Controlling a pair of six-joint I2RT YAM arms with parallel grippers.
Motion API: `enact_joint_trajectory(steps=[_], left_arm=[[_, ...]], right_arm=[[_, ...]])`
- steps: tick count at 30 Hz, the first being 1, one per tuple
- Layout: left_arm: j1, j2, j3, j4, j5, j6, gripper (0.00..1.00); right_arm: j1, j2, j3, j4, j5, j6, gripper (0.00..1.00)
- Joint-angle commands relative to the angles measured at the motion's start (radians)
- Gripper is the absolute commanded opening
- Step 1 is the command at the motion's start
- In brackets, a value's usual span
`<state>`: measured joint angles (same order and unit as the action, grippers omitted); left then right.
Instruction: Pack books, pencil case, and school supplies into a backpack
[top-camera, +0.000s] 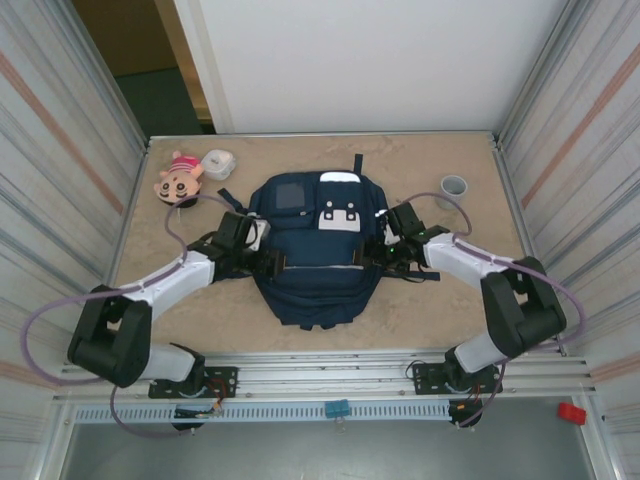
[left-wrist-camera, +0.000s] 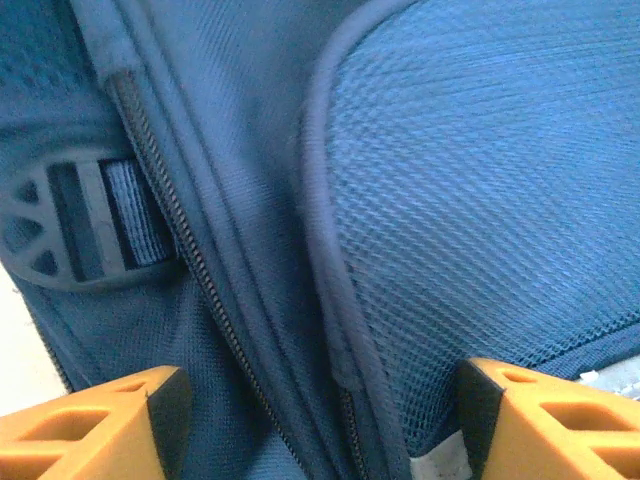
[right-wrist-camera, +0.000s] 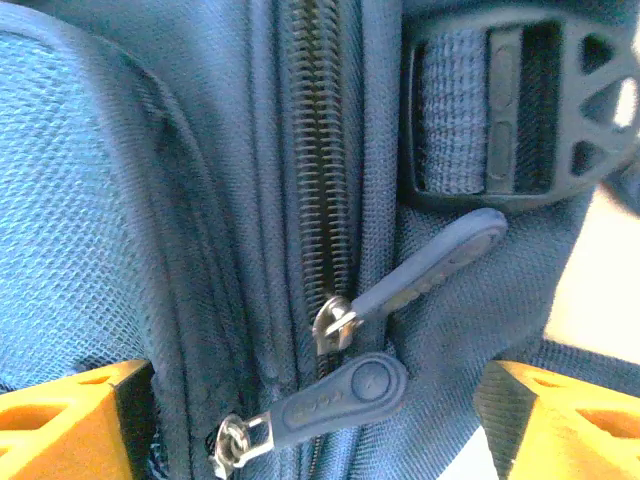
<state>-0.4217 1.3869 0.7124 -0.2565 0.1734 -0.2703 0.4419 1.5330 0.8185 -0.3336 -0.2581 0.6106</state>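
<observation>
Beside backpack (navy): left pincer, right pincer, agape.

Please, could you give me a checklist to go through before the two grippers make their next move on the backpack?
1. Left gripper open over the large navy blue fabric backpack: ok.
2. Right gripper open: ok.
3. Two navy rubber zipper pulls lying between the right jaws, not gripped: ok.
4. Dark zipper teeth meshed along this stretch: ok.
5. What is packed inside: cannot tell.
6. Pink doll head and small grey cup apart from the backpack: ok.
</observation>
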Motion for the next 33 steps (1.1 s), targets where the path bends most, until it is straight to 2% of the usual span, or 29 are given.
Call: enact_joint_trajectory(steps=[1, 6, 10, 12, 15, 19, 24, 27, 30, 33], left_arm=[[0.0, 0.051, -0.048, 0.033, -0.092, -0.059, 0.67], [0.0, 0.088, -0.073, 0.085, -0.098, -0.076, 0.65], [0.0, 0.091, -0.021, 0.123, -0.093, -0.084, 0.65], [0.0, 0.097, 0.039, 0.124, -0.102, -0.074, 0.67], [0.002, 0.092, 0.172, 0.079, -0.121, -0.042, 0.76], [0.009, 0.012, 0.342, -0.009, -0.147, 0.021, 0.83], [0.037, -0.179, 0.44, -0.051, -0.21, 0.121, 0.88], [0.04, -0.313, 0.404, -0.004, -0.301, 0.208, 0.98], [0.039, -0.455, 0.28, 0.106, -0.381, 0.305, 0.99], [0.041, -0.584, 0.1, 0.234, -0.432, 0.399, 0.99]], right_arm=[[-0.003, 0.053, -0.031, 0.025, 0.072, 0.048, 0.79], [-0.014, 0.086, -0.026, 0.041, 0.082, 0.049, 0.76], [-0.043, 0.092, 0.03, 0.023, 0.082, 0.021, 0.76], [-0.061, 0.091, 0.092, -0.023, 0.09, -0.02, 0.8], [-0.088, 0.058, 0.212, -0.124, 0.108, -0.106, 0.9], [-0.134, -0.056, 0.399, -0.274, 0.119, -0.219, 0.99], [-0.236, -0.218, 0.552, -0.346, 0.176, -0.368, 0.99], [-0.314, -0.32, 0.55, -0.293, 0.169, -0.444, 0.99], [-0.369, -0.449, 0.454, -0.173, 0.173, -0.509, 0.99], [-0.406, -0.589, 0.271, -0.011, 0.178, -0.54, 0.99]])
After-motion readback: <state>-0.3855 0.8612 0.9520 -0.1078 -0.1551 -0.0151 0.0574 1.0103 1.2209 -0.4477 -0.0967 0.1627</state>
